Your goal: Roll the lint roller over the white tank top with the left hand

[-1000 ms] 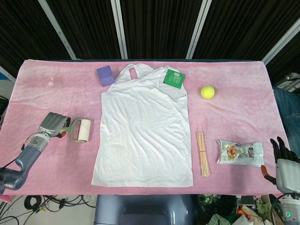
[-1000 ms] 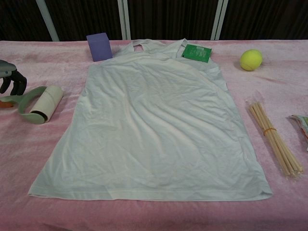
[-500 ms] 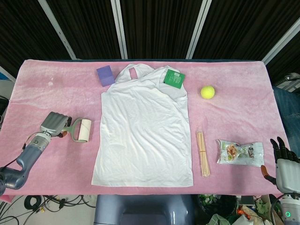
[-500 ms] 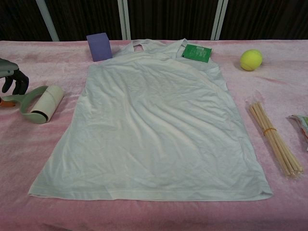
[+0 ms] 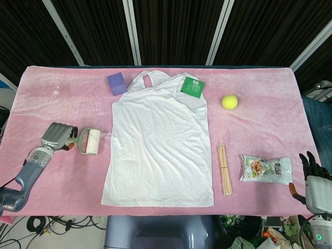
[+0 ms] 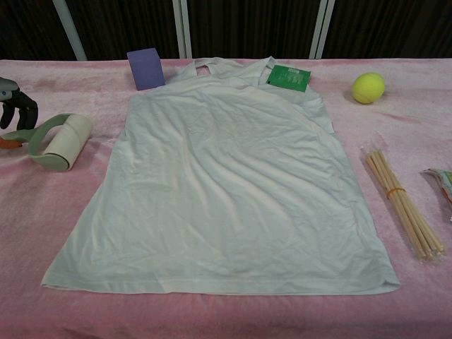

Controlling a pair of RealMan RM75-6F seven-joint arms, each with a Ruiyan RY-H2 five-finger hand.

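The white tank top (image 5: pixel 161 145) lies flat in the middle of the pink table, neck toward the far edge. The lint roller (image 5: pixel 93 141) has a pale roll and a green handle and sits just left of the top's left hem, a little apart from the fabric. My left hand (image 5: pixel 56 136) grips the handle's end; in the chest view the lint roller (image 6: pixel 67 141) looks slightly raised, and the left hand (image 6: pixel 15 107) is cut by the frame edge. My right hand (image 5: pixel 314 179) rests at the near right corner, fingers spread and holding nothing.
A purple block (image 5: pixel 116 83) stands by the top's left strap and a green card (image 5: pixel 192 86) lies on its right shoulder. To the right are a tennis ball (image 5: pixel 230 101), a bundle of wooden sticks (image 5: pixel 224 169) and a snack packet (image 5: pixel 265 169).
The left hand has lifted slightly, and the lint roller has shifted with it, rising a little off the cloth. The right hand has not moved.
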